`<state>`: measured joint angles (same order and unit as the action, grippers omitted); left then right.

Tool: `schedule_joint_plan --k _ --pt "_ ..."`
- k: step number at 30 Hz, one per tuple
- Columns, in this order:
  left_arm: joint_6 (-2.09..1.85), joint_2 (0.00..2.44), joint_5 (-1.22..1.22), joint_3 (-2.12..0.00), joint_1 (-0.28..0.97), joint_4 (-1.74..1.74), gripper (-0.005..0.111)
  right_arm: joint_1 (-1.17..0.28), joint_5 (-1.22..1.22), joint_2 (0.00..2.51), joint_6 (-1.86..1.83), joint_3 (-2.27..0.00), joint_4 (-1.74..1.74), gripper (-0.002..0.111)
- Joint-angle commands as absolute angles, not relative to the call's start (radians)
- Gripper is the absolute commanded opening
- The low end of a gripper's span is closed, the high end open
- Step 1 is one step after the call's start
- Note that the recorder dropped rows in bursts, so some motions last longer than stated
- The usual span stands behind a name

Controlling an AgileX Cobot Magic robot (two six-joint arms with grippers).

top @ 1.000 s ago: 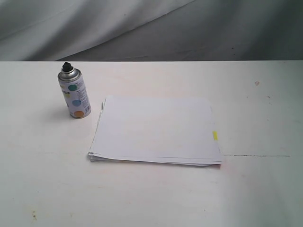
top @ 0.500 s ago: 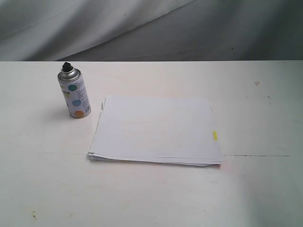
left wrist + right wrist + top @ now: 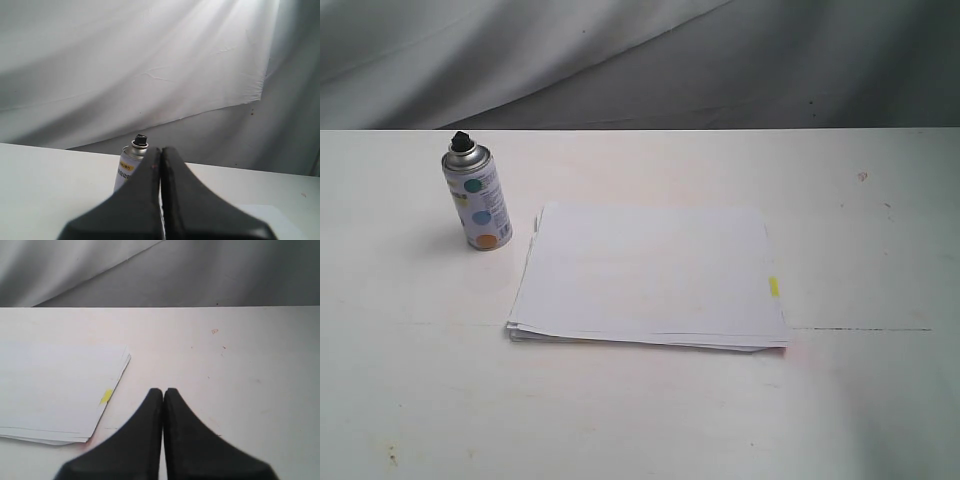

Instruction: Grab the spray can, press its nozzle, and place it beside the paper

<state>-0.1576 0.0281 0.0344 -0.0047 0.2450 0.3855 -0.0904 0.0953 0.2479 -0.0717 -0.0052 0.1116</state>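
The silver-domed cylindrical spray can (image 3: 476, 200) stands upper left, just beside flat white paper (image 3: 650, 275) on our matte counter (image 3: 860, 400); left hand (image 3: 160, 155) and right hand (image 3: 163, 392) each pressed together.

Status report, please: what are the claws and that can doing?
Left claw, right claw: shut, empty. Spray can upright on table, beside paper, untouched. Nothing blocking.

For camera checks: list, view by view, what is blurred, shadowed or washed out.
Exterior view: spray can sharp with a faint shadow; paper barely contrasts with the table. Left wrist view: left hand a dark blur, can clearer. Right wrist view: right hand blurred, paper edges crisp.
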Motion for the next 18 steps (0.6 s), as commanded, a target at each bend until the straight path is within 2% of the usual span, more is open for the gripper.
schedule_joint_plan --k 1,18 --pt "-0.158 0.026 0.044 0.0 0.249 0.388 0.0 -0.091 0.081 0.247 -0.068 0.0 0.096 0.0" --pt "-0.158 0.026 0.044 0.0 0.249 0.388 0.0 -0.091 0.08 0.247 -0.068 0.0 0.096 0.0"
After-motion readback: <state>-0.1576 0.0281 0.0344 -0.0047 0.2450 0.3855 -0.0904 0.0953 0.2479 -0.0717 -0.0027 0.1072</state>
